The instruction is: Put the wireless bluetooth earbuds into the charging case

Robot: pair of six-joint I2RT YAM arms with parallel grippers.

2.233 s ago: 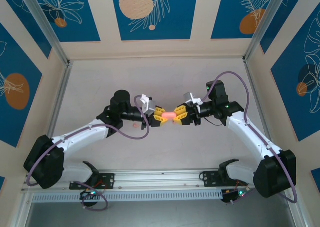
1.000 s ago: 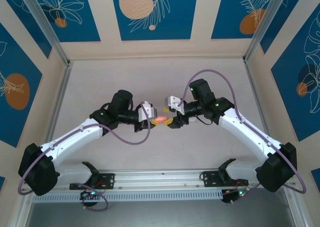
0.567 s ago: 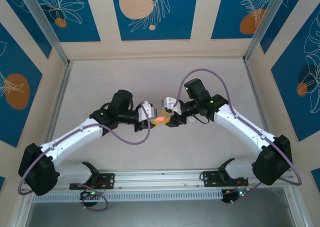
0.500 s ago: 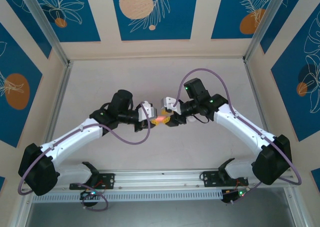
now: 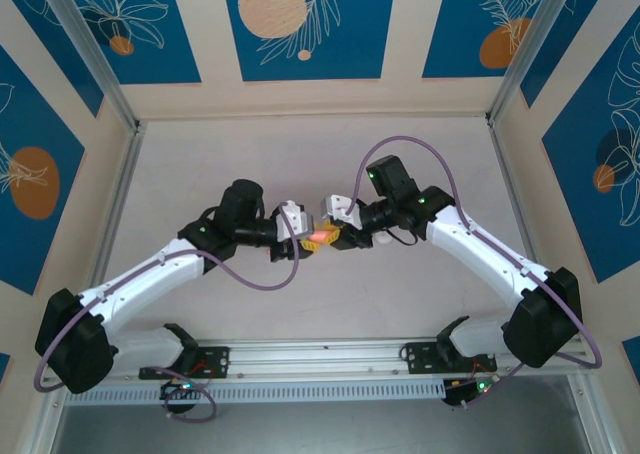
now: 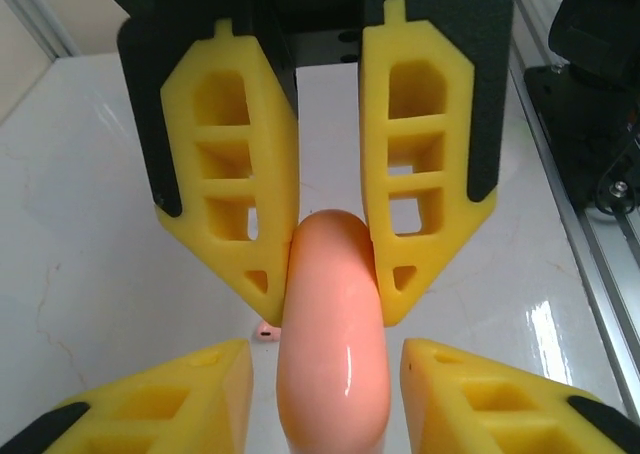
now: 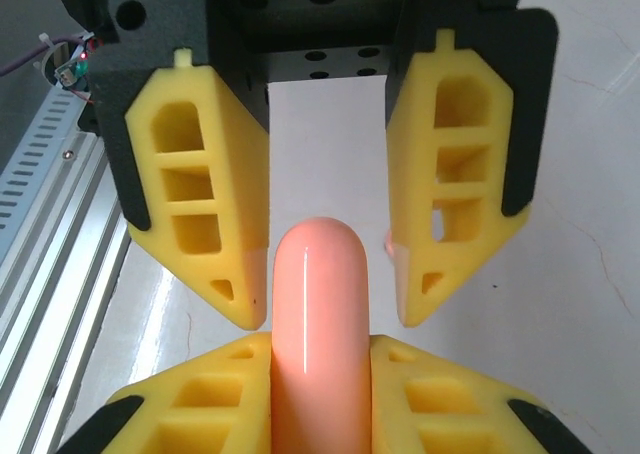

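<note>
Charging case (image 5: 318,237) sits at centre frame in my overhead view, clamped by the right pincer (image 7: 320,349) over the counter (image 5: 300,154). My left pincer (image 6: 325,359) stands released, fingers flanking the case without touching.

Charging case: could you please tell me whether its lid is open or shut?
Shut, as far as shows: the charging case is one smooth rounded pink body in both wrist views, no raised lid or gap.

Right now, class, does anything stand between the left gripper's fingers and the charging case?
Nothing visible does. The fingers of the left gripper sit either side of the charging case with bare gaps between them and it. The right gripper clamps the case's other end.
</note>
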